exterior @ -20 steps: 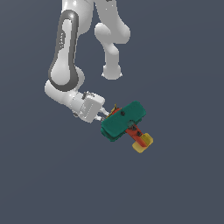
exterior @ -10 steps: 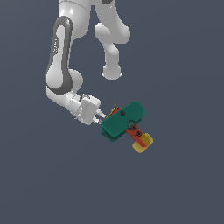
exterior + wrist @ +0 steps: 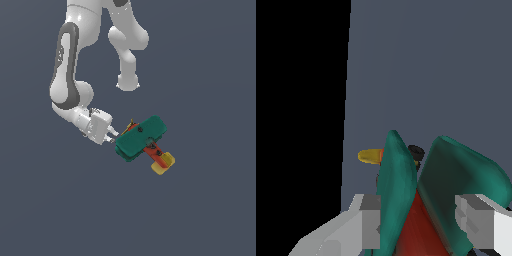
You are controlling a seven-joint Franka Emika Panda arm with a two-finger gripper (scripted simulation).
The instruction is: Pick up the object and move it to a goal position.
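We do not yet have the toy airplane (image 3: pixel 141 138) gripped at its near end, and in the exterior view it sits just to the right of our gripper (image 3: pixel 116 135). In the wrist view the fingers (image 3: pixel 370 227) stand on either side of the teal wing (image 3: pixel 398 185) and red body (image 3: pixel 416 225), open, with no firm grip on them. The yellow tail (image 3: pixel 163 163) points away from us, clear of the fingers. We see no goal marker, and the plane rests on the grey surface (image 3: pixel 210 210).
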